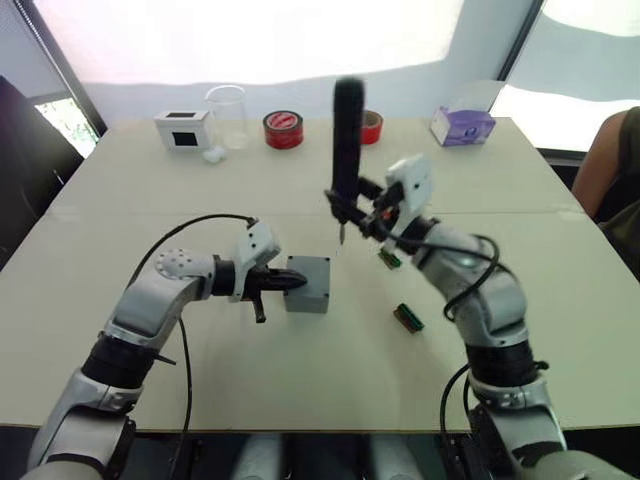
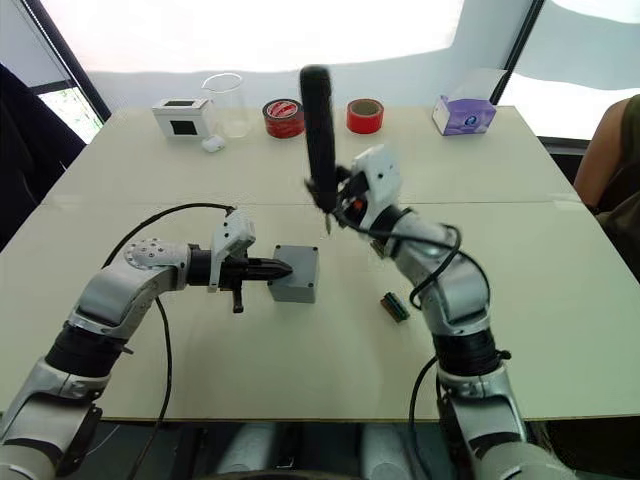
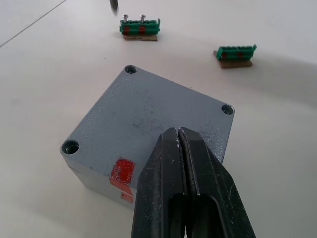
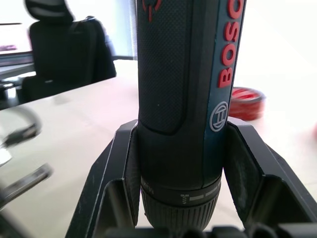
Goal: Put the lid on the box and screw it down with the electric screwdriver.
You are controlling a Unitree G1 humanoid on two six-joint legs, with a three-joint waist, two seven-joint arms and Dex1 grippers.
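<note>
Looks like an office or meeting room turned robot test bench

Pale tables point(image 1: 300, 380) pushed together under bright blinded windows point(image 1: 250, 35), black office chair point(image 4: 59, 44) off to the side, plus tape rolls point(image 1: 283, 129), a tissue box point(image 1: 462, 125) and a clear beaker point(image 1: 228, 115) along the far edge.

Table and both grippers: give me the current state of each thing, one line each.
lid: on the box, corner holes empty.
electric screwdriver: upright, bit down, off the table.
right gripper: shut on electric screwdriver.
left gripper: shut, tips at the lid.
green terminal blocks: loose on the table.
</note>
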